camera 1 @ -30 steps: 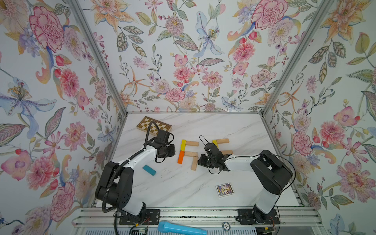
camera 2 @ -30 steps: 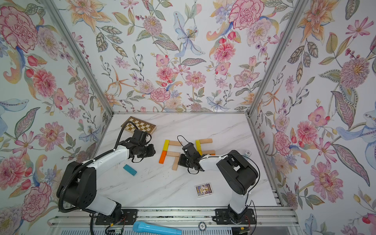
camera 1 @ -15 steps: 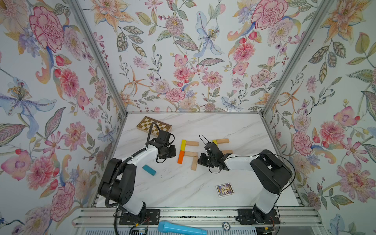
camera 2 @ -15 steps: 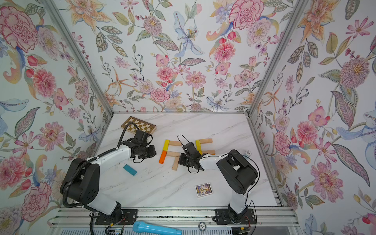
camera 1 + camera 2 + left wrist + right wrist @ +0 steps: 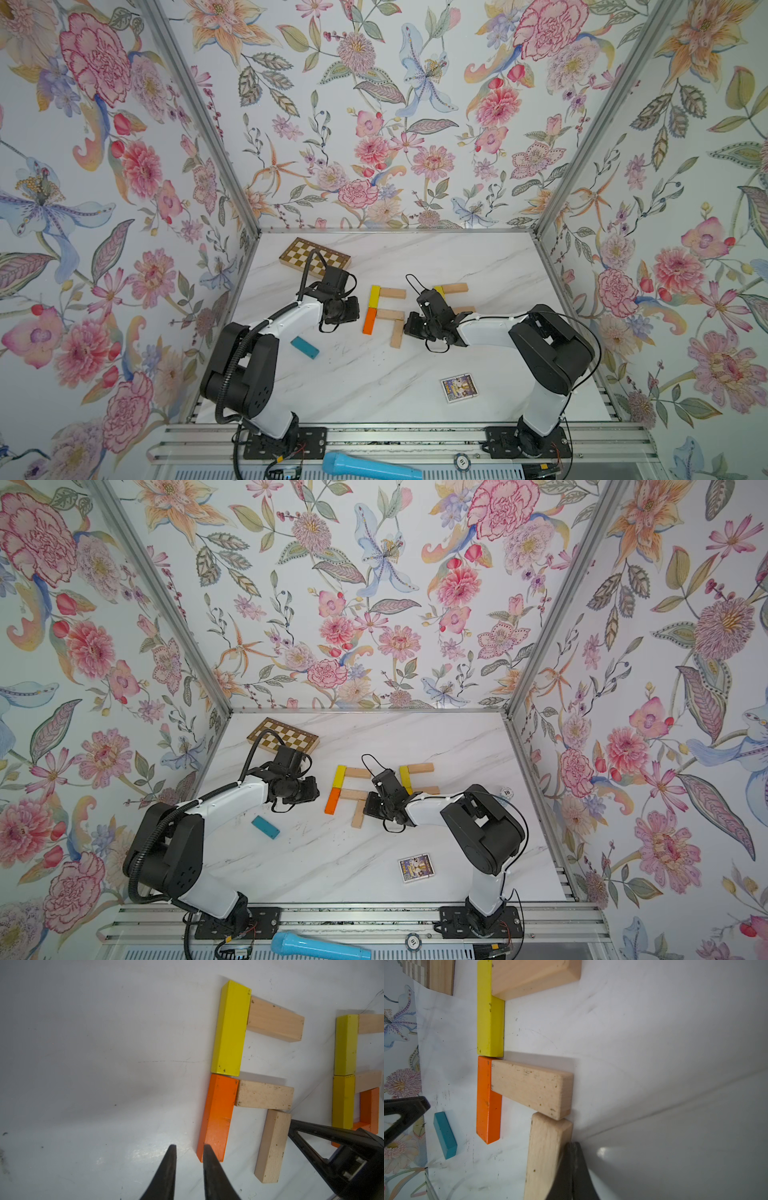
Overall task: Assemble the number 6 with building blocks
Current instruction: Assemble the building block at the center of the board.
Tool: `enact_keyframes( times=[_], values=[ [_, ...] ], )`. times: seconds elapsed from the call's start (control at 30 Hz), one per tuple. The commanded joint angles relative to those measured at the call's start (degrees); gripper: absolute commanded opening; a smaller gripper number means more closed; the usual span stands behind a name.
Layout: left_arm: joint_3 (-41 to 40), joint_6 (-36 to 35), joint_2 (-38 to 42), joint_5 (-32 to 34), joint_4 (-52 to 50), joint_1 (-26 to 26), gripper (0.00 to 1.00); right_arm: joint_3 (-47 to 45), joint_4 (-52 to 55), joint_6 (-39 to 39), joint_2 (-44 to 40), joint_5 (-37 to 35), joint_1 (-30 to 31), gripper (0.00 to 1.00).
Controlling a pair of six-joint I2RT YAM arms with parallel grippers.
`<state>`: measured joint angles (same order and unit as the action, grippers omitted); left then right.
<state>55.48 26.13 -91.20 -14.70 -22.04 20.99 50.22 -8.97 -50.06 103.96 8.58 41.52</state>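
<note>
Five building blocks lie in a partial figure: a yellow plank (image 5: 375, 296) and an orange plank (image 5: 369, 321) end to end, two beige planks (image 5: 390, 314) branching off them, and a third beige plank (image 5: 544, 1157) turned down from the lower one. My left gripper (image 5: 190, 1148) is open a little with nothing between its fingers, one tip over the orange plank's (image 5: 218, 1113) near end. My right gripper (image 5: 572, 1144) is shut, its tips against the third beige plank's side. A teal plank (image 5: 304, 347) lies apart on the left. Another group of planks (image 5: 456, 287) sits behind the right gripper (image 5: 407, 329).
A chequered board (image 5: 314, 258) lies at the back left, behind the left gripper (image 5: 357, 315). A small picture card (image 5: 457, 387) lies at the front right. A blue microphone-shaped object (image 5: 370, 469) rests on the front rail. Flowered walls close in three sides.
The left arm's rear links have shifted slightly, while its gripper stays by the orange plank. The right gripper and the planks have not visibly moved.
</note>
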Motion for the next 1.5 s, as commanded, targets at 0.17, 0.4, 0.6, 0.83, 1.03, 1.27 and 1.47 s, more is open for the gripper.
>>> enact_keyframes(
  times=[0.17, 0.4, 0.6, 0.83, 1.03, 1.27, 1.47],
  values=[
    [-0.11, -1.10, -0.22, -0.24, 0.03, -0.43, 0.27, 1.26, 2.30, 1.98, 0.44, -0.78, -0.48, 0.00],
    [0.06, -1.09, -0.53, 0.02, -0.20, -0.43, 0.28, 1.82, 2.13, 2.16, 1.15, -0.39, -0.56, 0.01],
    [0.64, -1.12, -1.89, 0.12, -0.05, -0.43, 0.29, 0.98, 2.71, 2.48, -0.60, -0.93, -0.60, 0.01],
    [2.26, -0.99, -5.42, 0.74, 0.85, -0.41, 0.29, -0.34, 4.00, 3.21, -3.45, -3.22, -2.01, 0.01],
    [3.42, -0.51, -8.52, 0.72, 1.91, 0.23, 0.29, 1.92, 5.78, 3.83, -1.87, -3.13, -3.13, 0.01],
    [4.37, -0.62, -11.08, 0.81, 2.12, 0.97, 0.29, 4.60, 6.40, 3.83, 1.78, -2.69, -3.13, 0.02],
    [4.72, -0.81, -12.05, 0.70, 2.26, 1.02, 0.29, 6.73, 6.07, 3.99, 4.84, -1.60, -3.06, 0.02]
  ],
)
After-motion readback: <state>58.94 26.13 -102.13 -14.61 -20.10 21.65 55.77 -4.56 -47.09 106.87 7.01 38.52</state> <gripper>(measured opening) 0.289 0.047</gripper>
